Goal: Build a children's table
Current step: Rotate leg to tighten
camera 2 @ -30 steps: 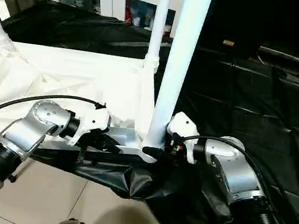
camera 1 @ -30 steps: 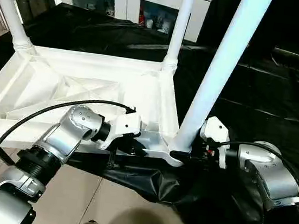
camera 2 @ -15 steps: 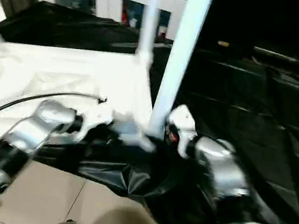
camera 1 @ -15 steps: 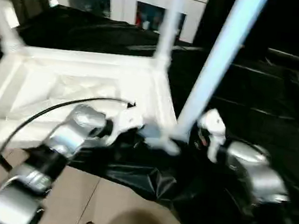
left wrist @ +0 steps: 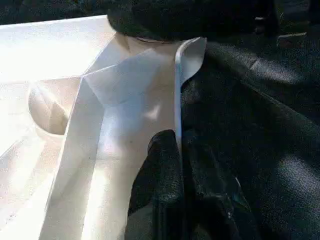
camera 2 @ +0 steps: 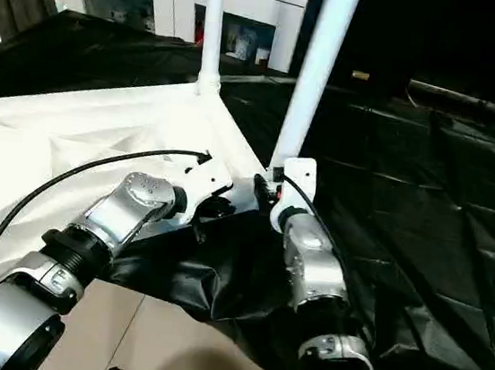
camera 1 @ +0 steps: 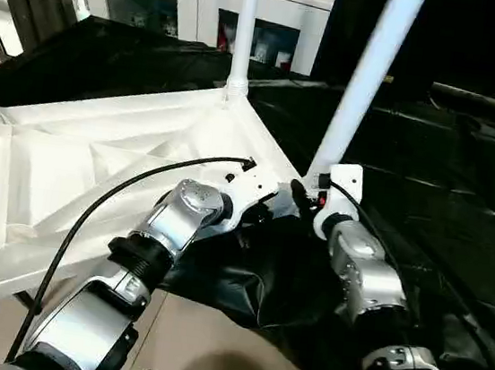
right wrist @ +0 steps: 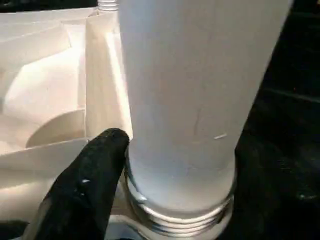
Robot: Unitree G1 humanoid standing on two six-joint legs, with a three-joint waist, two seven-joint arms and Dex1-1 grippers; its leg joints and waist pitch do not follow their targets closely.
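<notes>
As we look down from the head views, we record one large white plastic rectangular tabletop (camera 1: 95, 175), upside down with its ribbed underside showing, lying on black sheeting (camera 1: 465, 176) over the work surface; long white tapered tube legs stand upright in its corner sockets, one at the far corner (camera 1: 245, 31), one at the near right corner (camera 1: 365, 78), and parts of two more at the picture's left edge. Behind stands a white cabinet with glass doors (camera 1: 205, 13). Our left gripper (camera 1: 263, 207) sits at the top's near edge, our right gripper (camera 1: 305, 192) at the base of the near right leg. Left wrist view: the two black fingers (left wrist: 165, 185) are clenched on the thin upright rim (left wrist: 177, 100) of the tabletop, steadying it. Right wrist view: one black finger (right wrist: 90, 180) lies against the leg's base just above its threaded collar (right wrist: 175, 220), which is not fully sunk in the socket; the jaws stand around the tube, and we cannot tell whether they press it. Step in hand, as we judge: seating the last leg. Next move calls for a firm grip on the tube and turning it until the thread disappears.
</notes>
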